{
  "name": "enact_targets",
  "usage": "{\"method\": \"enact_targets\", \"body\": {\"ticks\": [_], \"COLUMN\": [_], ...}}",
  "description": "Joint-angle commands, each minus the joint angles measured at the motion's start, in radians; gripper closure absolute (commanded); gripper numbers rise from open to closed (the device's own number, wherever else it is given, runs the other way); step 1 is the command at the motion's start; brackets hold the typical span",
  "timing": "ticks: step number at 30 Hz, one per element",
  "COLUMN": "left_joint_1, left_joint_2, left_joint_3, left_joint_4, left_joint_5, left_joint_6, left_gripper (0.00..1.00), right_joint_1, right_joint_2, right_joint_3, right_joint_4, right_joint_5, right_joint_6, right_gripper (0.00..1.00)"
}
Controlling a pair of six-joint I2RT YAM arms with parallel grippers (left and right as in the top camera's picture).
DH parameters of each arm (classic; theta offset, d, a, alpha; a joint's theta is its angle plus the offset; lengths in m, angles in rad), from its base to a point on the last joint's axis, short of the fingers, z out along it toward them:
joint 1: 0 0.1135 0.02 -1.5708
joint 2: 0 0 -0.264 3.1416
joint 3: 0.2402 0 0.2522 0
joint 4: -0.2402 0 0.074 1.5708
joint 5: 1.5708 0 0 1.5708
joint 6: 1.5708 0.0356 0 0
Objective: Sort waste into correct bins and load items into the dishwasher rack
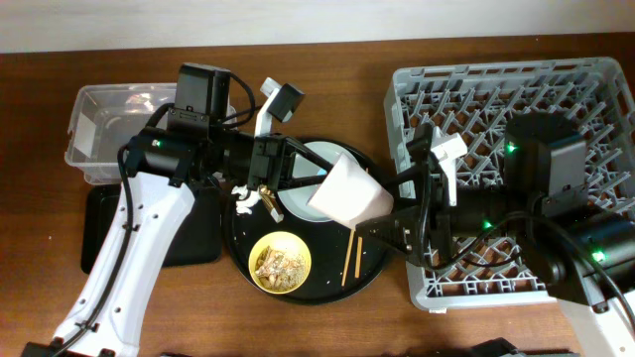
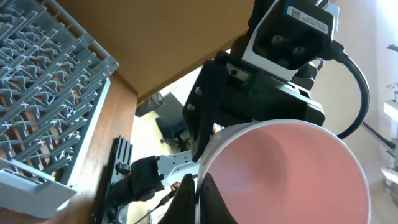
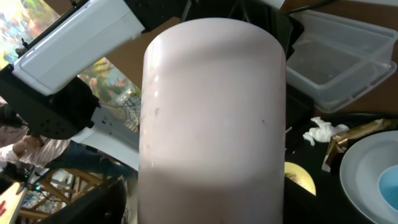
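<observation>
Pale pink and held clear of the table, the pink cup hangs over the round black tray, between the two arms. In the left wrist view its open mouth faces the camera. The left gripper seems to be pinching the rim, one finger inside and one outside, as the fingertips show at the bottom edge with the rim between them. The right gripper reaches in from the rack side. Its wrist view shows the cup's wall filling the frame with a dark finger low on either side, so the fingers stand apart around the cup. I cannot tell whether they are pressing on it.

This looks like a handover. The cup's long axis runs roughly along the line between the arms, mouth towards the left arm and base towards the right. The dishwasher rack lies on the right side, directly beneath the right arm, which makes it the nearer arm for loading.

The rest sits on the round tray:
- the plate, with the light-blue cup inside it
- the yellow bowl, holding the food scraps
- the chopsticks
- the tissue and the gold wrapper, just beside the plate

The clear tub and the shallow black tray wait on the left.
</observation>
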Motion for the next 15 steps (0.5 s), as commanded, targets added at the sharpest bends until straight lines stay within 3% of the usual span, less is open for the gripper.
{"method": "enact_targets", "body": {"ticks": [1,5,6,7,8,13,15], "left_joint_1": [-0.004,-0.004,-0.004,-0.004,-0.002,0.023,0.024], "left_joint_2": [-0.01,-0.01,-0.01,-0.01,-0.01,-0.01,-0.01], "left_joint_3": [0.017,0.016,0.016,0.016,0.016,0.016,0.016], "left_joint_4": [0.002,0.002,0.002,0.002,0.002,0.002,0.002], "left_joint_5": [0.017,0.017,0.017,0.015,0.014,0.007,0.007], "left_joint_6": [0.019,0.019,0.019,0.019,0.019,0.019,0.019], "left_gripper": [0.99,1.0,0.89,0.25,0.01,0.01,0.01], "right_joint_1": [0.011,0.011,0.011,0.011,0.011,-0.042,-0.133], "right_joint_2": [0.001,0.001,0.0,-0.006,-0.021,-0.185,-0.258], "right_joint_3": [0.01,0.01,0.01,0.01,0.01,0.01,0.018], "right_joint_4": [0.025,0.056,0.056,0.055,0.043,-0.072,-0.226], "right_joint_5": [-0.002,-0.002,0.0,0.025,0.082,0.448,0.727], "right_joint_6": [0.021,0.029,0.029,0.029,0.03,0.153,0.258], "right_gripper": [0.37,0.47,0.48,0.48,0.48,0.48,0.48]}}
